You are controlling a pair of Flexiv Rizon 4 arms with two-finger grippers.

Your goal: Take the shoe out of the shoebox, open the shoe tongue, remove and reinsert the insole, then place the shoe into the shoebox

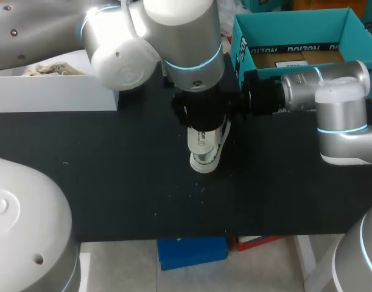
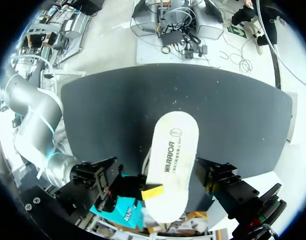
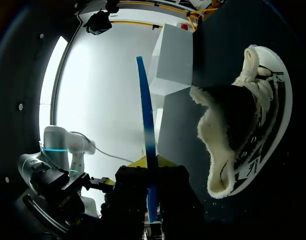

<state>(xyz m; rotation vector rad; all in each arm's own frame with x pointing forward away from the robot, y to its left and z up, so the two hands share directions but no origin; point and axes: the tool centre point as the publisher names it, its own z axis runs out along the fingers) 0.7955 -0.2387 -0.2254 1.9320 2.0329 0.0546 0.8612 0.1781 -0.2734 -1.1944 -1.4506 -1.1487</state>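
A white shoe (image 3: pixel 243 130) with a fleecy cream lining, white laces and a pale sole stands upright near the middle of the black counter (image 1: pixel 112 170), apart from the teal shoebox (image 1: pixel 289 18). The right pincer (image 3: pixel 151 167) pinches one long side of the insole (image 3: pixel 146 125), which is white and printed on top with a blue edge, close by the shoe. The left pincer (image 2: pixel 158 175) hangs above, its fingers spread wide either side of the insole.
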